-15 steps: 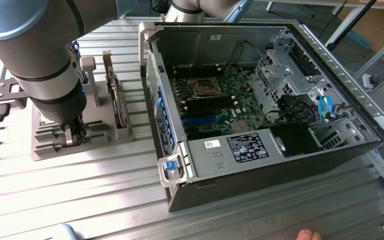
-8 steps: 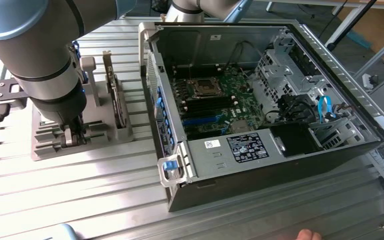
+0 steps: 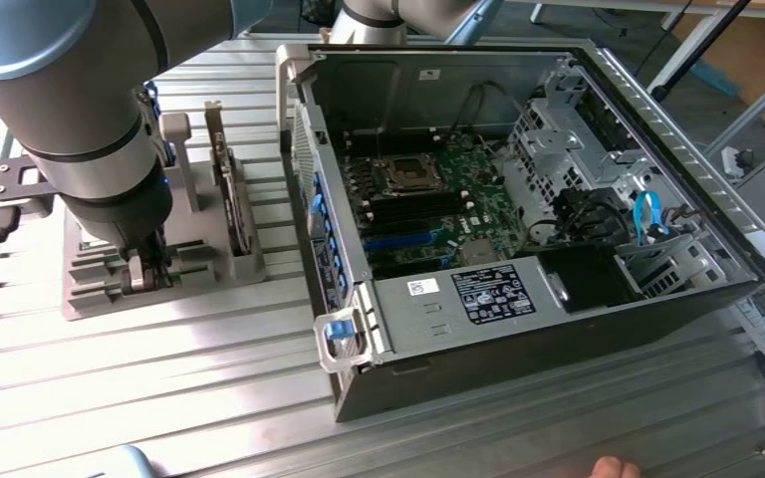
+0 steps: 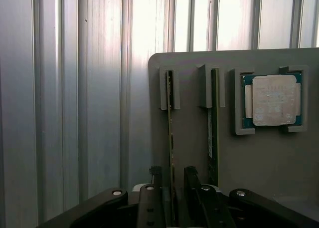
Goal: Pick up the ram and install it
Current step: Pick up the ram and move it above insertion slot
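Note:
Two green ram sticks stand on edge in slots of a grey holder (image 4: 269, 158). My gripper (image 4: 172, 180) is lowered over the middle of one ram stick (image 4: 170, 123), with a black finger on each side and a small gap to the board, so it is open. The second ram stick (image 4: 213, 128) stands in the neighbouring slot. In the exterior view my gripper (image 3: 147, 274) reaches down into the holder (image 3: 210, 269) at the exterior view's left. The open computer case (image 3: 489, 299) lies to the right, and the motherboard's black memory slots (image 3: 416, 209) are exposed.
A square silver processor (image 4: 274, 99) sits in a pocket of the holder beside the sticks. An expansion card (image 3: 230, 189) stands upright in the holder. The table is ribbed aluminium (image 3: 156, 378). A person's fingertip (image 3: 616, 466) shows at the exterior view's lower edge.

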`<state>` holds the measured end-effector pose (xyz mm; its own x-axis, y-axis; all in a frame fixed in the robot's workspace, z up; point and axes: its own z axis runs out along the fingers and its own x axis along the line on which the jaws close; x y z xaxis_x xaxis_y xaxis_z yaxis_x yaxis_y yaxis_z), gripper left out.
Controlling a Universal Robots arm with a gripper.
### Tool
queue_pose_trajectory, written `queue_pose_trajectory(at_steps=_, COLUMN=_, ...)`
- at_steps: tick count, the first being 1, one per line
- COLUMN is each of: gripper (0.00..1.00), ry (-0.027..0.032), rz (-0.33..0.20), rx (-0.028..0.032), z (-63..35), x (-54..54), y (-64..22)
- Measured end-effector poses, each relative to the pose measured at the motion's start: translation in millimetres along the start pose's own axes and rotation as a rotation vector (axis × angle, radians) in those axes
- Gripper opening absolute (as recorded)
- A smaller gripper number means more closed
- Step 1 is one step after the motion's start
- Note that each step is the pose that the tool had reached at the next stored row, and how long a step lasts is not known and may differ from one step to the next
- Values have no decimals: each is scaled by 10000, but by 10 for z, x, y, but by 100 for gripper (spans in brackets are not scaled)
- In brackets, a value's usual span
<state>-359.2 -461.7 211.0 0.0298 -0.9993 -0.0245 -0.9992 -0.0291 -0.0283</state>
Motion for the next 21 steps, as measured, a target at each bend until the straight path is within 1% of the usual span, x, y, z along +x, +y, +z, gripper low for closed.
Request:
queue_pose_trajectory(at_steps=4, gripper=30, ry=-1, rz=-1, rx=1, z=0, x=0, y=0)
queue_pose_trajectory(at_steps=5, gripper=23, ry=0, rz=0, rx=0, z=0, x=0, y=0)
queue_pose_trajectory(at_steps=9, gripper=23, ry=0, rz=0, rx=0, z=0, x=0, y=0)
queue_pose_trajectory(at_steps=11, gripper=21, ry=0, rz=0, rx=1, z=0, x=0, y=0)
queue_pose_trajectory(at_steps=12, gripper=14, ry=-1, rz=0, rx=1, z=0, x=0, y=0)
queue_pose_trajectory(at_steps=21, gripper=14, ry=-1, rz=0, rx=1, z=0, x=0, y=0)
